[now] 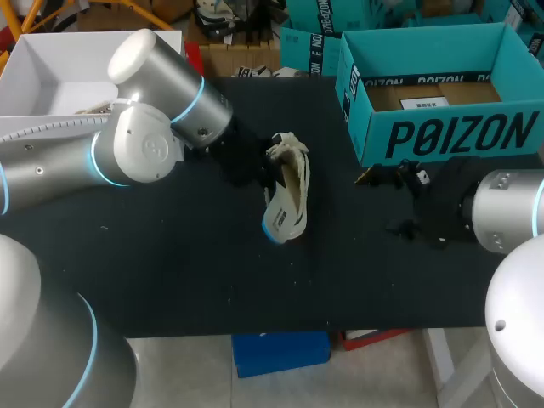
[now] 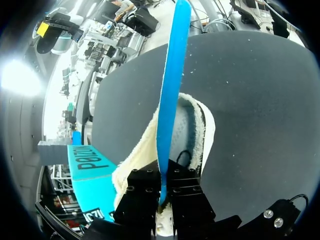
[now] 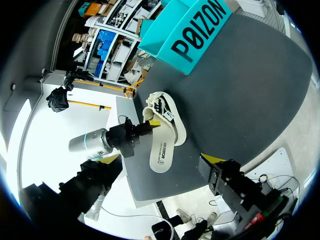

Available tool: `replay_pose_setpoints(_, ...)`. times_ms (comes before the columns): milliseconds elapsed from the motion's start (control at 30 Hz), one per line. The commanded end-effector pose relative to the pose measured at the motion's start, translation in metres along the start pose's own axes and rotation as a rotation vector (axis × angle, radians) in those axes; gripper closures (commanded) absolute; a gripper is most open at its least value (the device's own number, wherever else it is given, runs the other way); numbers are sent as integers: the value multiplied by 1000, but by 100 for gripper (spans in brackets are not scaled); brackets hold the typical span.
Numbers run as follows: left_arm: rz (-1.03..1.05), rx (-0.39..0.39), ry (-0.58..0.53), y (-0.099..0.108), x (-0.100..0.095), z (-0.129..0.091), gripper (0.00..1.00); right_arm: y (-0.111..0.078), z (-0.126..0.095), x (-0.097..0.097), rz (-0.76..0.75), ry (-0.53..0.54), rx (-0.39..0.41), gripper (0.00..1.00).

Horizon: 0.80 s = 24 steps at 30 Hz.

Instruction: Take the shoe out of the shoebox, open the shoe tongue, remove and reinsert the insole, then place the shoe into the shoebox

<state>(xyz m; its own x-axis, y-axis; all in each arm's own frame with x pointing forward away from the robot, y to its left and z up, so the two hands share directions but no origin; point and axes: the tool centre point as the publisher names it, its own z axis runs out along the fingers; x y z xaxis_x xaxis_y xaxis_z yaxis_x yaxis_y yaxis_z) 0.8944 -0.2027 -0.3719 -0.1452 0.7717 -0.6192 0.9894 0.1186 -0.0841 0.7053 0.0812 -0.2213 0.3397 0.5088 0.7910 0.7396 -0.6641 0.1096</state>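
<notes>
Shoe (image 1: 287, 183): one, standing upright at middle of bench (image 1: 170, 272), long axis running near-to-far, toe pointing away.
Insole (image 2: 170, 90): one, blue.
Left claw (image 2: 162, 194): gripping Insole from both sides.
Shoebox (image 1: 442, 136): one, sitting far right.
Right claw (image 3: 216, 167): open and empty.

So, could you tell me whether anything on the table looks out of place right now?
The shoe stands upright on its sole, and its blue insole sticks out, pinched by the left gripper.
</notes>
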Motion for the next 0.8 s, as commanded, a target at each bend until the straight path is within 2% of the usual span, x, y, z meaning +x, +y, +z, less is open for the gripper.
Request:
replay_pose_setpoints(33,6,-17,-4,4,-4,-1,100,-7,1,-6,15,12,-155,0)
replay_pose_setpoints(167,2,-30,3,8,-7,-5,100,-7,1,-6,15,12,-155,0)
replay_pose_setpoints(233,2,-22,42,10,-7,-5,100,-7,1,-6,15,12,-155,0)
replay_pose_setpoints(433,2,87,108,9,-10,-5,100,-7,1,-6,15,12,-155,0)
replay_pose_setpoints(800,68,133,169,3,-20,1,100,-7,1,-6,15,12,-155,0)
